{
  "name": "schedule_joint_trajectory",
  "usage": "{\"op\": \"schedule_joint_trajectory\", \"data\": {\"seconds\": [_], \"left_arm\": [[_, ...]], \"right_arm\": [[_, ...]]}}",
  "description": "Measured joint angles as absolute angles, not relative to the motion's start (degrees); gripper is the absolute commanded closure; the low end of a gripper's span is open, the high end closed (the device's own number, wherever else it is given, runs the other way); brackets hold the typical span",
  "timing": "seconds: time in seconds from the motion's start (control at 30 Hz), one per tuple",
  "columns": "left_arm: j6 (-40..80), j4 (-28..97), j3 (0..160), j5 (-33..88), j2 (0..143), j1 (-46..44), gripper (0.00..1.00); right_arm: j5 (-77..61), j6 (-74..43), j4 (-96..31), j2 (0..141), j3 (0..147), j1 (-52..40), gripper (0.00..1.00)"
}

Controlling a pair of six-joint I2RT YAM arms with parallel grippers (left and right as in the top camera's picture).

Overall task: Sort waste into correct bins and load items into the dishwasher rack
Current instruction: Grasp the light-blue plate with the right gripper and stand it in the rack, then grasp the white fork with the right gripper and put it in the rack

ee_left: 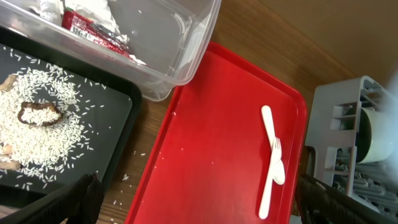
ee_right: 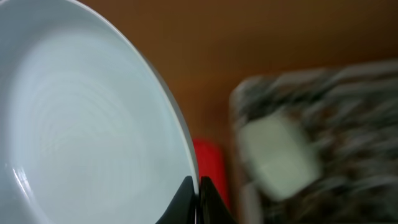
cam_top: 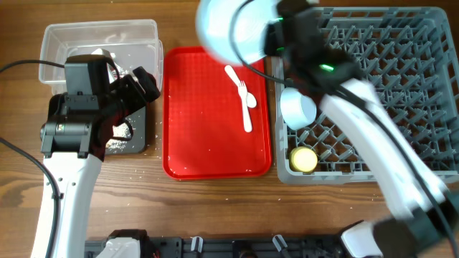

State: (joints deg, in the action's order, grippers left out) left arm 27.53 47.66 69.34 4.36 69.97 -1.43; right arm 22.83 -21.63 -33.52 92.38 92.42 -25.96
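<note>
My right gripper [ee_right: 196,191] is shut on the rim of the light blue plate [ee_right: 87,124] and holds it in the air over the red tray's far right corner [cam_top: 233,29]; the view is blurred. The grey dishwasher rack [cam_top: 380,100] holds the light blue bowl [cam_top: 297,106] and the yellow cup [cam_top: 303,159]. The white fork and spoon [cam_top: 242,97] lie on the red tray. My left gripper [ee_left: 199,208] is open and empty, over the black tray's [ee_left: 118,93] edge. The red wrapper [ee_left: 93,31] lies in the clear tub [cam_top: 93,39]. Food scraps [ee_left: 40,115] and rice lie on the black tray. The light blue bowl is in view.
The flat red serving tray [cam_top: 208,122] lies between the bins and the rack. Rice grains are scattered on the wooden table by the black tray [cam_top: 136,140]. The right arm stretches diagonally across the rack's front half.
</note>
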Motion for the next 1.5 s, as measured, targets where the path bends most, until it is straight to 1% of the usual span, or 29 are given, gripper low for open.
{"op": "schedule_joint_trajectory", "data": {"seconds": [0.07, 0.17, 0.27, 0.3, 0.47, 0.6, 0.73, 0.77, 0.87, 0.9, 0.93, 0.97, 1.0, 1.03, 1.1, 1.17, 1.27, 1.33, 1.37, 1.43, 1.5], "left_arm": [[27.5, 47.6, 69.3, 4.4, 70.0, -1.4, 0.0], [27.5, 47.6, 69.3, 4.4, 70.0, -1.4, 0.0], [27.5, 47.6, 69.3, 4.4, 70.0, -1.4, 0.0], [27.5, 47.6, 69.3, 4.4, 70.0, -1.4, 0.0], [27.5, 47.6, 69.3, 4.4, 70.0, -1.4, 0.0], [27.5, 47.6, 69.3, 4.4, 70.0, -1.4, 0.0], [27.5, 47.6, 69.3, 4.4, 70.0, -1.4, 0.0], [27.5, 47.6, 69.3, 4.4, 70.0, -1.4, 0.0], [27.5, 47.6, 69.3, 4.4, 70.0, -1.4, 0.0], [27.5, 47.6, 69.3, 4.4, 70.0, -1.4, 0.0], [27.5, 47.6, 69.3, 4.4, 70.0, -1.4, 0.0], [27.5, 47.6, 69.3, 4.4, 70.0, -1.4, 0.0], [27.5, 47.6, 69.3, 4.4, 70.0, -1.4, 0.0], [27.5, 47.6, 69.3, 4.4, 70.0, -1.4, 0.0], [27.5, 47.6, 69.3, 4.4, 70.0, -1.4, 0.0], [27.5, 47.6, 69.3, 4.4, 70.0, -1.4, 0.0], [27.5, 47.6, 69.3, 4.4, 70.0, -1.4, 0.0], [27.5, 47.6, 69.3, 4.4, 70.0, -1.4, 0.0], [27.5, 47.6, 69.3, 4.4, 70.0, -1.4, 0.0], [27.5, 47.6, 69.3, 4.4, 70.0, -1.4, 0.0], [27.5, 47.6, 69.3, 4.4, 70.0, -1.4, 0.0]], "right_arm": [[38.0, -14.4, -33.7, 87.4, 93.0, -25.6, 0.96], [57.1, -3.6, -34.2, 86.6, 93.1, -25.2, 0.96], [67.9, 2.6, -34.3, 89.1, 92.6, -22.2, 0.96], [69.3, 4.3, -34.1, 89.9, 92.1, -20.7, 0.96], [70.7, 11.1, -32.6, 98.0, 89.2, -15.5, 0.96], [67.9, 12.8, -32.5, 104.7, 88.8, -15.5, 0.96], [63.8, 13.4, -32.5, 105.7, 88.6, -15.5, 0.96], [62.9, 13.4, -32.5, 105.7, 88.6, -15.5, 0.93], [57.5, 13.4, -32.9, 105.7, 88.6, -15.5, 0.89], [55.0, 13.4, -33.5, 105.7, 88.6, -15.5, 0.85], [52.9, 13.4, -33.8, 105.7, 88.6, -15.5, 0.73], [51.1, 13.6, -33.9, 105.7, 88.6, -15.5, 0.49], [48.7, 13.5, -34.0, 105.7, 88.6, -15.5, 0.38], [47.3, 13.5, -34.1, 105.7, 88.6, -15.5, 0.32], [44.8, 13.2, -34.1, 105.7, 88.6, -15.5, 0.24], [43.9, 12.9, -34.1, 105.7, 88.6, -15.5, 0.19], [42.6, 12.8, -34.4, 105.6, 88.7, -15.5, 0.16], [40.0, 12.7, -36.1, 105.0, 90.3, -15.5, 0.11], [37.3, 12.5, -36.2, 103.7, 91.2, -15.5, 0.0], [29.7, 11.7, -36.2, 99.3, 92.4, -15.5, 0.0], [15.9, 10.4, -36.6, 94.0, 93.4, -15.4, 0.0]]}}
